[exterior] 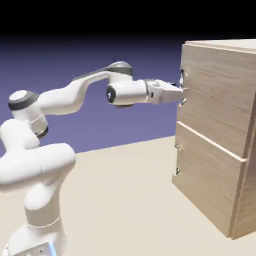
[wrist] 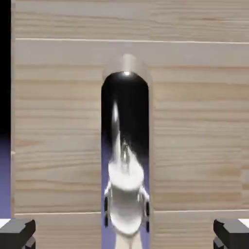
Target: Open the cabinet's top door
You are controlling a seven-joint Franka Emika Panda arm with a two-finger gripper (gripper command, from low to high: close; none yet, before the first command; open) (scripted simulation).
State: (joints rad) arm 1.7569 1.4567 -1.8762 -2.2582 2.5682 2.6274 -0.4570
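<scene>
In the exterior view, your cabinet [exterior: 217, 100] stands on the bench [exterior: 125, 200] at 3 o'clock. Your gripper [wrist: 125, 234] has its fingertips apart, one either side of the top door's [wrist: 199, 126] shiny handle [wrist: 126, 175], which runs from 12 toward 6 o'clock in the hand view.

Cabinet [exterior: 215, 100] on beige floor [exterior: 125, 200]

The Franka Panda arm [exterior: 67, 100] was glossy white, with rounded links and dark grey joint bands. Its fingertips [wrist: 232, 233] were blocky and dark grey.
</scene>
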